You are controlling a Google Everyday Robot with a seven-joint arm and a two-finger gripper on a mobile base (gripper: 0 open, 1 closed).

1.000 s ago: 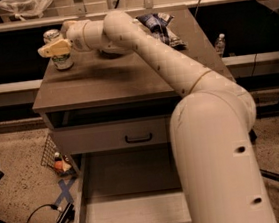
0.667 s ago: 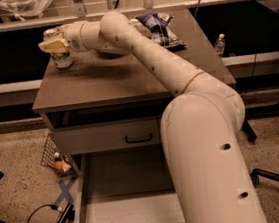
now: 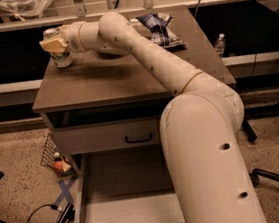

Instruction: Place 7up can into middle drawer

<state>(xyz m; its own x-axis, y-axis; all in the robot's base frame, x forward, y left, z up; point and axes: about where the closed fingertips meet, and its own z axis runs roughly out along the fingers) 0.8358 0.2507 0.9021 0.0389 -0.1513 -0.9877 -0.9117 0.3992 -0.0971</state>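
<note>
Far left, at the table's [image 3: 101, 82] back corner, the gripper [image 3: 54, 44] has its fingers clamped round the 7up can [image 3: 62, 59], which sits at or barely off the surface. It looks like the grasp step. The next move calls for a lift clear, then a carry forward and down into the open middle drawer [image 3: 125, 205].

Matt plastic gripper [image 3: 54, 44] at shiny metal 7up can [image 3: 63, 59] — smooth matt tabletop [image 3: 120, 78]

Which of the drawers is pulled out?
The lower one, the middle drawer, bare floor showing; the handled drawer front above is shut. The gripper is at the 7up can.
</note>
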